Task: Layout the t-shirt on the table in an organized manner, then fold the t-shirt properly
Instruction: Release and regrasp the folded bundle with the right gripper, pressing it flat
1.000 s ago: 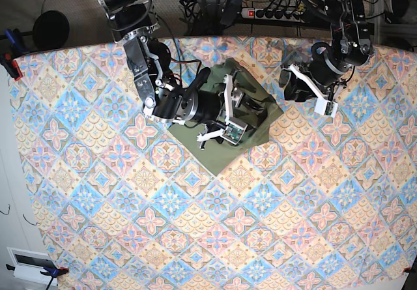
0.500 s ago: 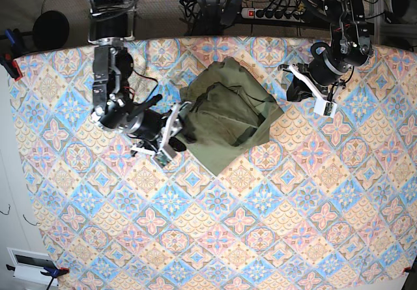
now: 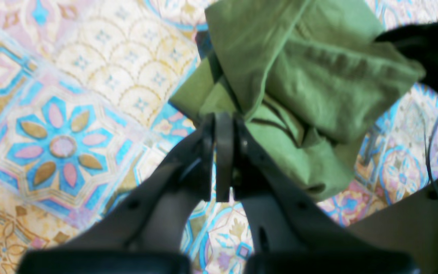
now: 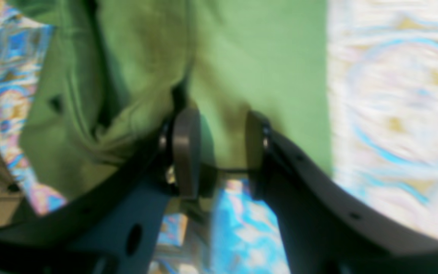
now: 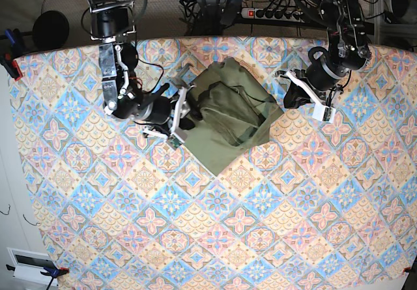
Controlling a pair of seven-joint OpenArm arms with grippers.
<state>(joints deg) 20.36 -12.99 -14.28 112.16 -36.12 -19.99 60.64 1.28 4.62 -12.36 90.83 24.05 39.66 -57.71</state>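
Note:
The olive-green t-shirt (image 5: 228, 117) lies crumpled in a rough diamond on the far middle of the table (image 5: 260, 225). At the shirt's left edge, my right gripper (image 5: 181, 119) has its jaws apart. In the right wrist view the right gripper (image 4: 221, 118) straddles the hem of the t-shirt (image 4: 242, 57), with flat cloth between the fingers (image 4: 186, 152). My left gripper (image 5: 291, 94) hangs just right of the shirt's right corner. The left wrist view shows the left gripper (image 3: 223, 116) shut, nothing visible between the pads, the folds of the t-shirt (image 3: 310, 76) right beyond its tips.
A power strip (image 5: 273, 13) and cables lie beyond the table's far edge. Clamps (image 5: 10, 62) hold the patterned cloth at the left edge. A white box (image 5: 32, 264) sits off the near left corner.
My right arm left the shirt's middle, swung out to the left, then returned to its left edge. The shirt has bunched up more. My left gripper has shut and edged toward the shirt.

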